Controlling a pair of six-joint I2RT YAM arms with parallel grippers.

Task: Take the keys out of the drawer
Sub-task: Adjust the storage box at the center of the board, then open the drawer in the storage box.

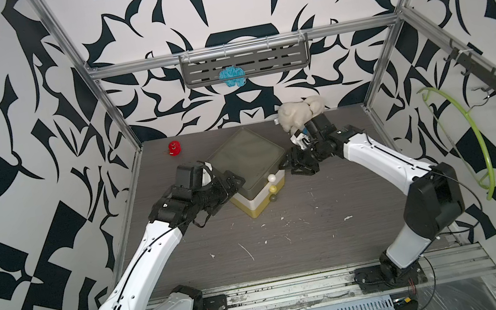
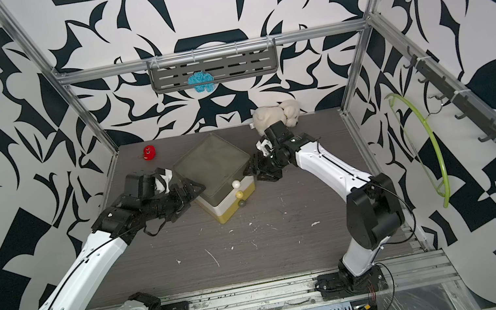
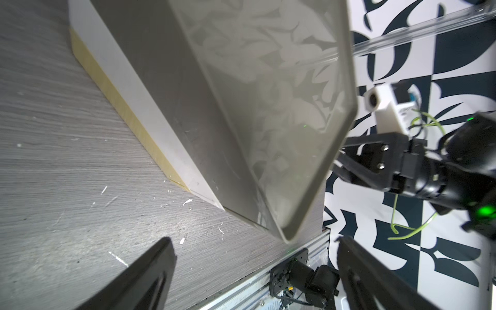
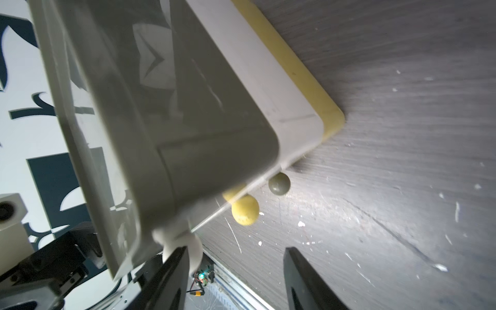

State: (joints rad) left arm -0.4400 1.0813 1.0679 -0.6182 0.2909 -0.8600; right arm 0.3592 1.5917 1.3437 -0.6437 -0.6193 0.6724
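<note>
A small drawer unit (image 1: 245, 159) (image 2: 212, 165) stands mid-table with a grey top, a white middle and a yellow bottom tier, all drawers pushed in. Its front corner carries a white knob (image 1: 271, 178) (image 4: 192, 248), a yellow knob (image 4: 245, 213) and a grey knob (image 4: 279, 183). The keys are hidden. My left gripper (image 1: 234, 182) (image 3: 253, 241) is open beside the unit's left side. My right gripper (image 1: 290, 167) (image 4: 234, 249) is open at the unit's right corner. One finger is near the white knob and nothing sits between the jaws.
A round red toy (image 1: 175, 148) sits at the back left of the table (image 1: 289, 241). A white plush (image 1: 299, 112) lies at the back right behind my right arm. A wall shelf (image 1: 274, 59) holds a blue yarn ball (image 1: 232, 76). A green hanger (image 1: 474, 136) hangs on the right wall.
</note>
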